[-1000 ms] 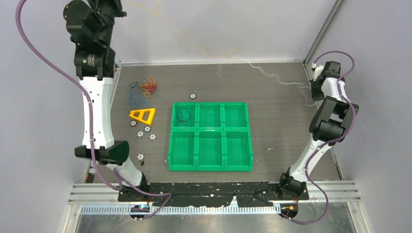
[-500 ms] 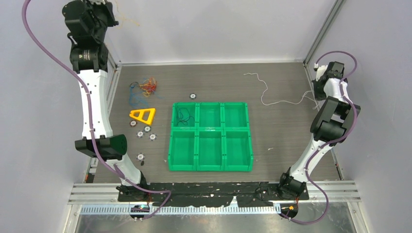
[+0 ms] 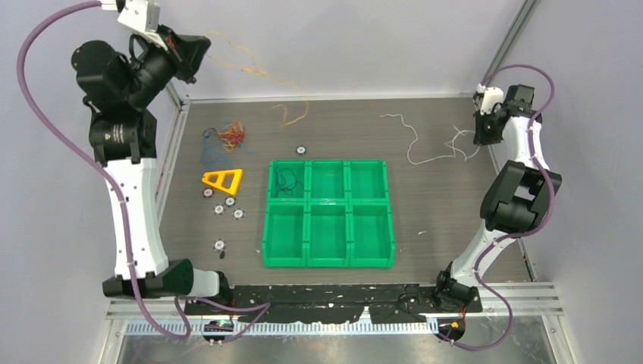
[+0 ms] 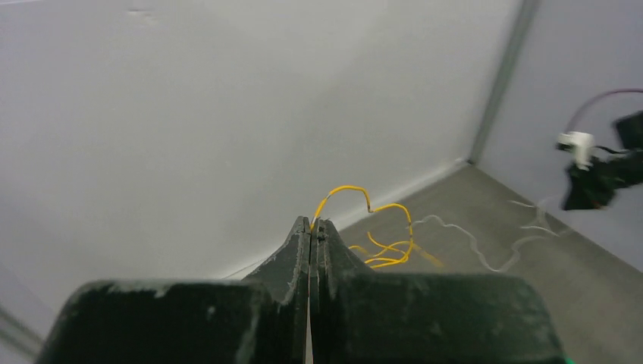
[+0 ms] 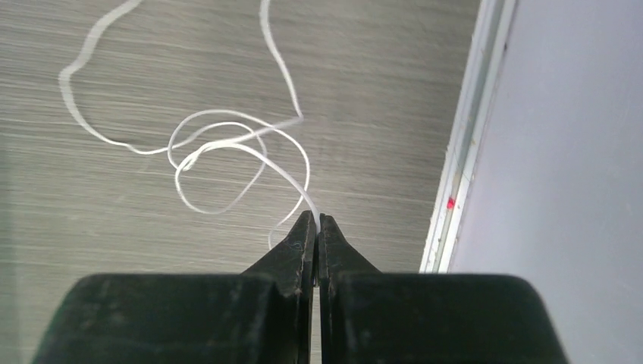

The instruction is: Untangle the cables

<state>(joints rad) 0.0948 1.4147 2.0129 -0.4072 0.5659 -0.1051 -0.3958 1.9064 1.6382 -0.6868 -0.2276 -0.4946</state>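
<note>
Grey walls enclose a dark wood-grain table [image 3: 432, 220]. The left gripper [image 4: 312, 224], raised at the far left, is pinched closed on the yellow-orange cable [image 4: 345, 187], which swings in the air. The right gripper [image 5: 317, 220], at the far right, clamps the white cable [image 5: 298, 117]. The two look parted, so lay each down well apart and clear of the coloured tangle [image 3: 227, 136] at the left.
</note>
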